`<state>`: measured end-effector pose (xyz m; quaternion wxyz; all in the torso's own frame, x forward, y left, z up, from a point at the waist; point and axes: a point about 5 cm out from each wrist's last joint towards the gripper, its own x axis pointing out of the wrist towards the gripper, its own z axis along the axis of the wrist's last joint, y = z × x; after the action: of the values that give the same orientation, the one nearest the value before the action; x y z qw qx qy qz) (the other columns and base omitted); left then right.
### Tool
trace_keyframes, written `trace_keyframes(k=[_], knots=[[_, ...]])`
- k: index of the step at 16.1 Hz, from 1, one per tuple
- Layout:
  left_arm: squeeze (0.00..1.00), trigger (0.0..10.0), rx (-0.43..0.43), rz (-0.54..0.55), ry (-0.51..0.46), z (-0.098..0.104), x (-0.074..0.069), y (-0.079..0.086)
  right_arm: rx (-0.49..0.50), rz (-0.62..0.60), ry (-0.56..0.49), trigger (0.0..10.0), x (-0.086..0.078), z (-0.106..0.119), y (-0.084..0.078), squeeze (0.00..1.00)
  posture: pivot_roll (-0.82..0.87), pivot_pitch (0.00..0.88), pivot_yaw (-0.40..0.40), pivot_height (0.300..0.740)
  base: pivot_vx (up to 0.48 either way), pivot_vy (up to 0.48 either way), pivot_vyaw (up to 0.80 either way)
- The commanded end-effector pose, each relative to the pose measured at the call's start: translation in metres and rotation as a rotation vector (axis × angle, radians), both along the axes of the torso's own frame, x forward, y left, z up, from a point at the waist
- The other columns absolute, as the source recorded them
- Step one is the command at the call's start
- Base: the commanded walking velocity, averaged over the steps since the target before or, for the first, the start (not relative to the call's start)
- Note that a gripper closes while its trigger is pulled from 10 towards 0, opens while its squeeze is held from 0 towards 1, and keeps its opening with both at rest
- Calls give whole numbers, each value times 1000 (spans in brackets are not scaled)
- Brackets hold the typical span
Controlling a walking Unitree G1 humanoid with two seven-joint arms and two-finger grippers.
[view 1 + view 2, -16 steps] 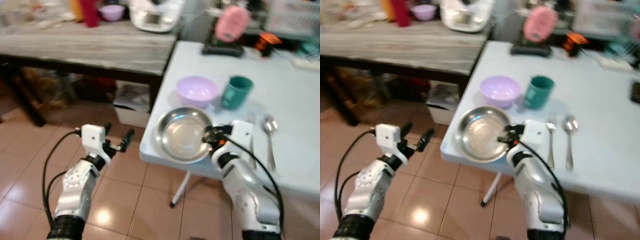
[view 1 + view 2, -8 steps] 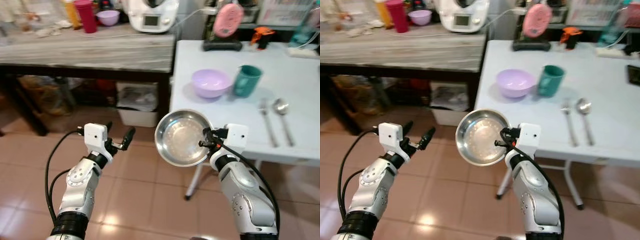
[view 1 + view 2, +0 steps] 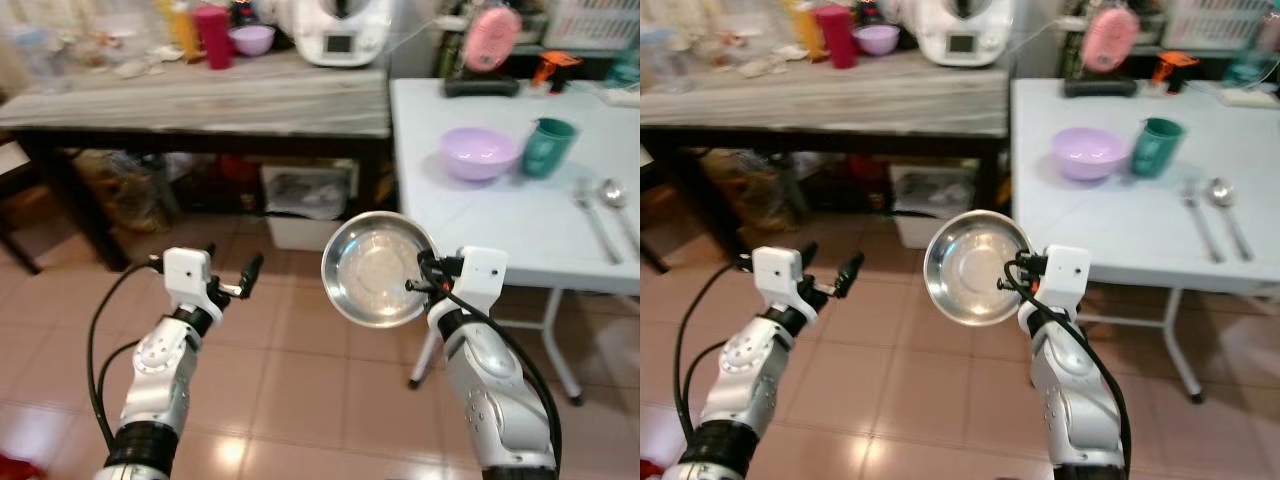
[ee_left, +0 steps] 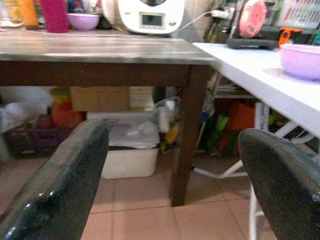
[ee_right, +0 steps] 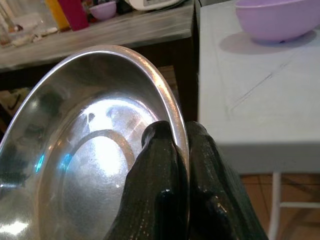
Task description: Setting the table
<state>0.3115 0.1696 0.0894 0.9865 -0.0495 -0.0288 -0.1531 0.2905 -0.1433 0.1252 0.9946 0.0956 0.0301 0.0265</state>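
Left eye view: right gripper [image 3: 418, 285] raised off the white table [image 3: 500, 215] edge, over the tiled floor [image 3: 300, 400], pinching the rim of a steel plate [image 3: 378, 270] held tilted on edge. Lilac bowl [image 3: 480, 153], green cup [image 3: 547, 147], fork [image 3: 590, 205] and spoon [image 3: 617, 195] on the table. Left gripper [image 3: 235, 280] forward at waist height, fingers spread, empty.

Left wrist view: black fingers [image 4: 60, 185] wide apart; wooden table [image 4: 100, 50] beyond. No legible writing.

Right wrist view: fingers [image 5: 160, 190] clamped on the plate rim.
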Motion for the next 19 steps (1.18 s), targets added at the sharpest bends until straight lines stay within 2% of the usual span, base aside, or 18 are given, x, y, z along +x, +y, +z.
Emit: trace_keyframes(k=[1,3,8,19], knots=[[0,10000,3,-20,-5,1,2,-7,-10,-28,-7,10000,0,1,-9,0,-262,32,53,740,0,469,0],[0,10000,-16,25,10,-3,0,-7,-27,-47,-24,10000,2,2,-14,0,-264,21,50,740,0,234,0],[0,10000,-29,12,-4,-1,2,-9,-38,-59,-38,10000,4,2,-18,0,-273,18,51,740,0,0,0],[0,10000,-43,-23,-2,-3,1,-17,-47,-59,-57,10000,6,5,-17,0,-274,17,47,740,329,0,0]])
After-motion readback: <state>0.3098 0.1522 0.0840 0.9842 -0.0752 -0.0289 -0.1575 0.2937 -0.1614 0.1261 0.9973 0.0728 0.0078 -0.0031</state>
